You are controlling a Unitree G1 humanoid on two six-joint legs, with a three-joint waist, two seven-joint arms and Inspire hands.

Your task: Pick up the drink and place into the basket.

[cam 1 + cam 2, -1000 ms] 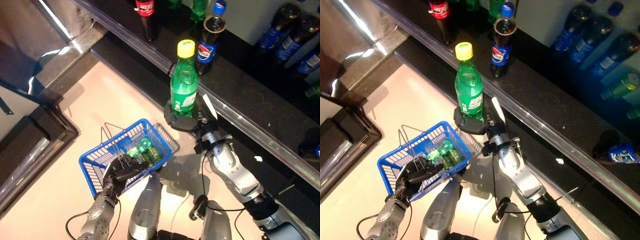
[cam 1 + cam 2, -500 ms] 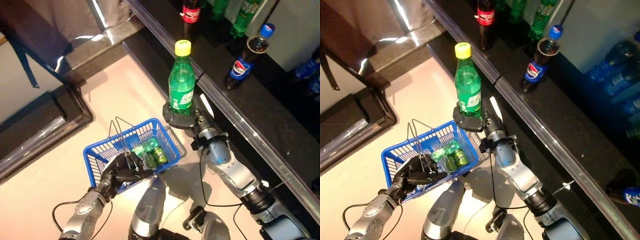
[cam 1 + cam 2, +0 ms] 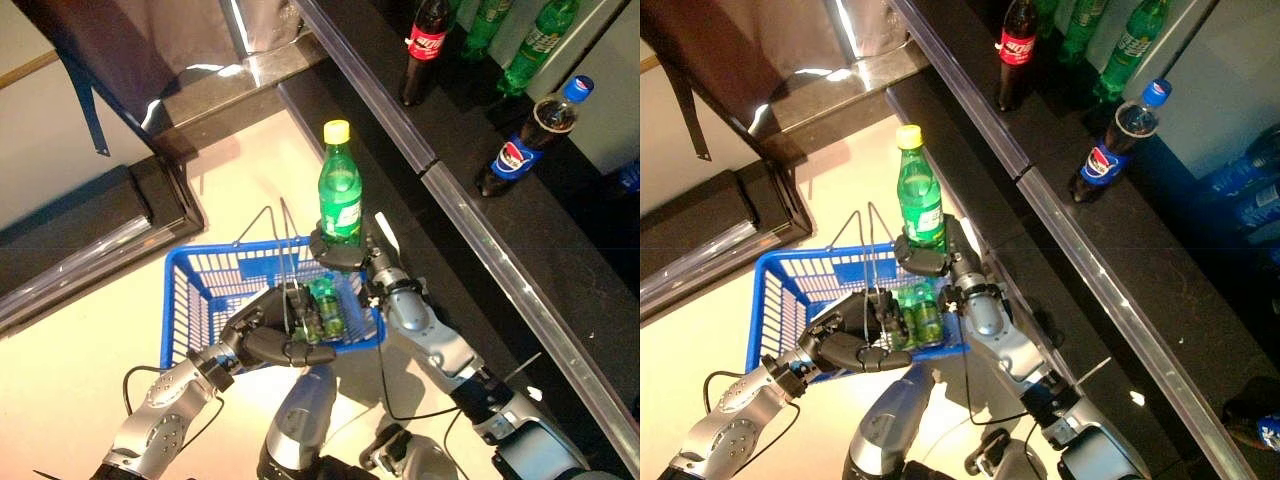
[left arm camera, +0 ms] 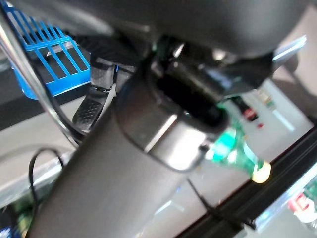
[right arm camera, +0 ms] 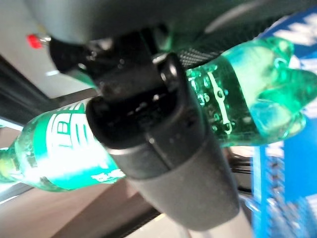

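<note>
My right hand (image 3: 345, 252) is shut on a green drink bottle (image 3: 339, 195) with a yellow cap and holds it upright over the far right edge of the blue basket (image 3: 192, 300). The bottle also shows in the right wrist view (image 5: 247, 104), gripped low on its body. My left hand (image 3: 265, 335) is shut on the basket's thin wire handles (image 3: 288, 255) and holds the basket raised in front. Green cans (image 3: 322, 310) lie in the basket's right end.
A dark shelf (image 3: 470, 230) with a silver rail runs along the right, carrying dark cola bottles (image 3: 527, 135) and green bottles (image 3: 535, 45). A dark low platform (image 3: 90, 240) lies at the left. Pale floor lies below the basket.
The camera has shifted. My right hand has brought the green bottle down and left, over the basket's edge. My left hand has raised the basket toward it.
</note>
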